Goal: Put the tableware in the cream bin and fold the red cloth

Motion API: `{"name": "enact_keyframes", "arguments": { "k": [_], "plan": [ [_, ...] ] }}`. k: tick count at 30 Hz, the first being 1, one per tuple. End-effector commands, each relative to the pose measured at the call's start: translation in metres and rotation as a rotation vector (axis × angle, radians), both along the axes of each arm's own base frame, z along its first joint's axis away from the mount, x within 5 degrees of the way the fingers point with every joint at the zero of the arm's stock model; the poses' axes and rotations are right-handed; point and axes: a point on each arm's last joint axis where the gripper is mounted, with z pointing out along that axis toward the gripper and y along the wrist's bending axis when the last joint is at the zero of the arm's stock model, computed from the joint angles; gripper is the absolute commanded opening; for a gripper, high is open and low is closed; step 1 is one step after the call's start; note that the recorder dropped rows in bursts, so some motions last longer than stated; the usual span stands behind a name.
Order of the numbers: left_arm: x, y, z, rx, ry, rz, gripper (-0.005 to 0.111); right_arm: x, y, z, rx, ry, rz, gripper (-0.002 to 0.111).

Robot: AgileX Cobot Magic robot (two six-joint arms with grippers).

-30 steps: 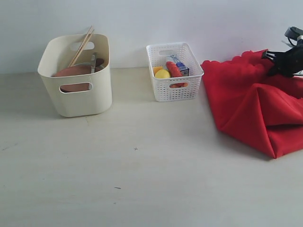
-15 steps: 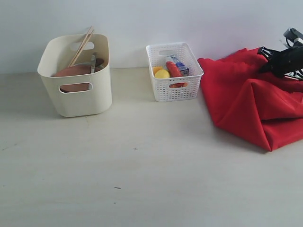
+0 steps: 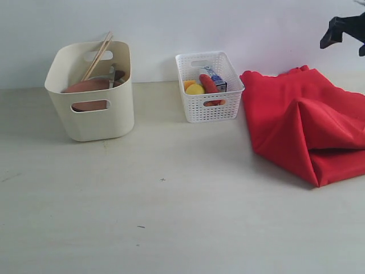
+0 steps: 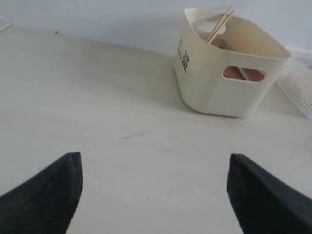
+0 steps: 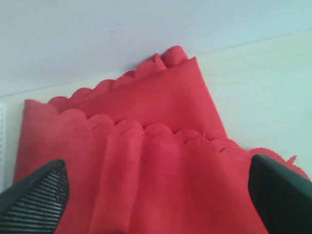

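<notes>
Right gripper (image 5: 158, 204): jaws wide, nothing between them, hanging above the red cloth (image 5: 136, 146) and clear of it.
Left gripper (image 4: 156, 195): jaws wide too, empty, over bare table (image 3: 171, 217), well apart from the cloth.

Cloth lies at the table's right side, loosely doubled over and just beside the white lattice basket (image 3: 210, 108). The cream bin (image 3: 91, 108) at far left holds the chopsticks (image 3: 98, 56) and the wooden plate (image 3: 85, 87). The rest of its contents are hard to make out.

Handling, my judgement: the cloth is light, limp and has no stiffness. It will drape and drag, and layers may slide over each other. Best hold is a pinch at a corner or along the scalloped hem, low to the table. Gripping mid-panel would only bunch it.

View differences:
- Right wrist view shows two scalloped hems, one lying short of the other, so the layers are not aligned. The exterior view does not resolve this.
- Exterior view shows a raised ridge across the cloth and its near folded corner. The cloth runs off frame at right.
- Left wrist view shows dark print on the bin's end wall.
</notes>
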Motion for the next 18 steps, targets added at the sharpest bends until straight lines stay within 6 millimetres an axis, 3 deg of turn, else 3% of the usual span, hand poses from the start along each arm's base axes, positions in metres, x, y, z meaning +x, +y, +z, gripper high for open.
{"name": "enact_keyframes", "arguments": {
  "k": [1, 8, 13, 18],
  "plan": [
    [0.001, -0.001, -0.004, -0.002, -0.014, -0.011, 0.078, -0.014, 0.029, 0.031, -0.004, 0.039, 0.164, 0.095],
    [0.001, -0.002, -0.004, -0.032, -0.007, -0.014, 0.078, -0.026, 0.064, 0.046, 0.021, 0.080, 0.276, 0.095],
    [-0.001, -0.005, -0.008, -0.134, 0.037, 0.001, 0.078, -0.052, 0.071, 0.050, 0.047, 0.122, 0.327, 0.095],
    [0.000, -0.007, -0.015, -0.172, 0.062, -0.003, 0.078, -0.077, 0.072, 0.053, -0.013, 0.035, 0.298, 0.095]
  ]
}}
